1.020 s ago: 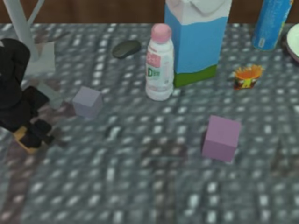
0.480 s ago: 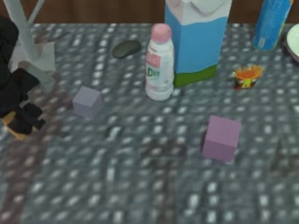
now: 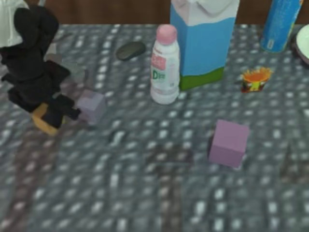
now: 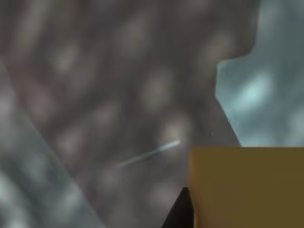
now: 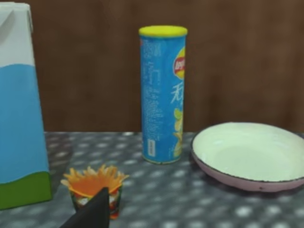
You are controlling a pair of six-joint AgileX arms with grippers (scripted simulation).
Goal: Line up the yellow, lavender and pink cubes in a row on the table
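Observation:
My left gripper (image 3: 54, 117) hangs over the table's (image 3: 145, 193) left part, shut on the small yellow cube (image 3: 44, 122). The lavender cube (image 3: 91, 105) rests on the table just right of it, almost touching the fingertips. The pink cube (image 3: 229, 143) sits right of centre. In the left wrist view the yellow cube (image 4: 247, 187) fills the corner beside one black finger (image 4: 179, 214). My right arm is out of the top view; its wrist view shows only one dark fingertip (image 5: 94, 211).
At the back stand a white bottle (image 3: 164, 67), a blue-and-white carton (image 3: 203, 38) and a blue crisp can (image 3: 280, 21). A dark oval object (image 3: 130, 50), an orange-and-red packet (image 3: 256, 79) and a plate rim (image 3: 304, 46) lie nearby.
My left gripper has risen and swung rightwards with the yellow cube, from the left edge to just beside the lavender cube. The other cubes have not moved.

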